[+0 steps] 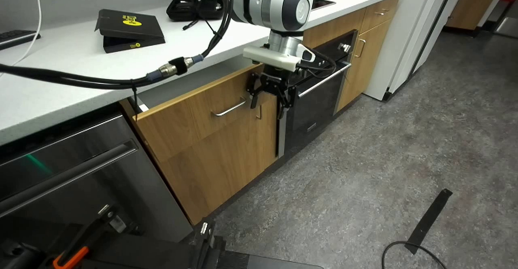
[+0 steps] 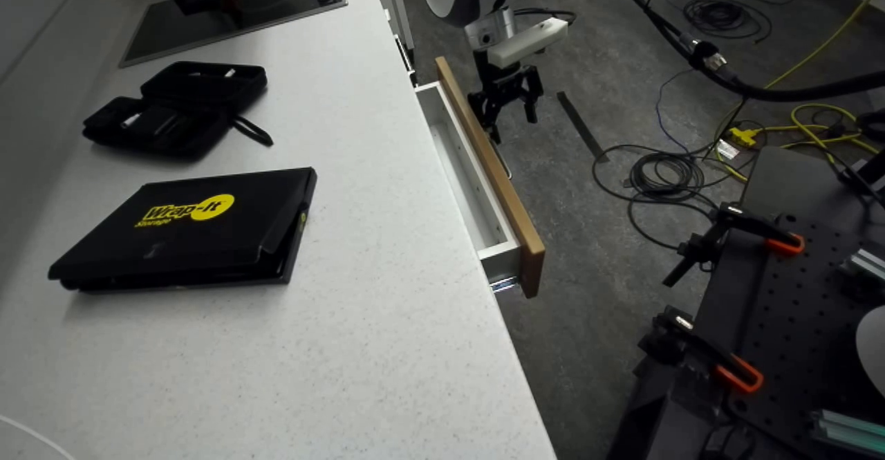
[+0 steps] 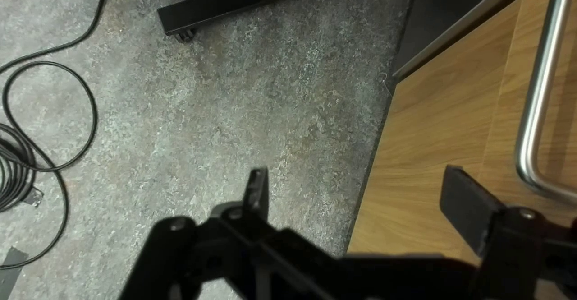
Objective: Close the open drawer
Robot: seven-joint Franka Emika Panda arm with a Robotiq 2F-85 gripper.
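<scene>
The drawer (image 1: pixel 190 119) is pulled out from under the worktop. It has an oak-coloured wood front and a silver bar handle (image 1: pixel 230 109). Its white inner box (image 2: pixel 460 180) shows in both exterior views, with a bare floor inside where visible. My gripper (image 1: pixel 267 109) points down in front of the drawer front, near its end by the oven. In an exterior view the gripper (image 2: pixel 513 126) is just outside the front; I cannot tell whether it touches. In the wrist view the jaws (image 3: pixel 356 173) are wide apart with nothing between them, and the handle (image 3: pixel 538 97) is at right.
A white worktop (image 2: pixel 387 308) holds a black box (image 2: pixel 193 228) and an open black case (image 2: pixel 180 104). A black oven (image 1: pixel 319 95) and a dark dishwasher (image 1: pixel 89 172) flank the drawer. A black table (image 2: pixel 802 308) with clamps stands opposite. Cables (image 2: pixel 657 176) lie on the floor.
</scene>
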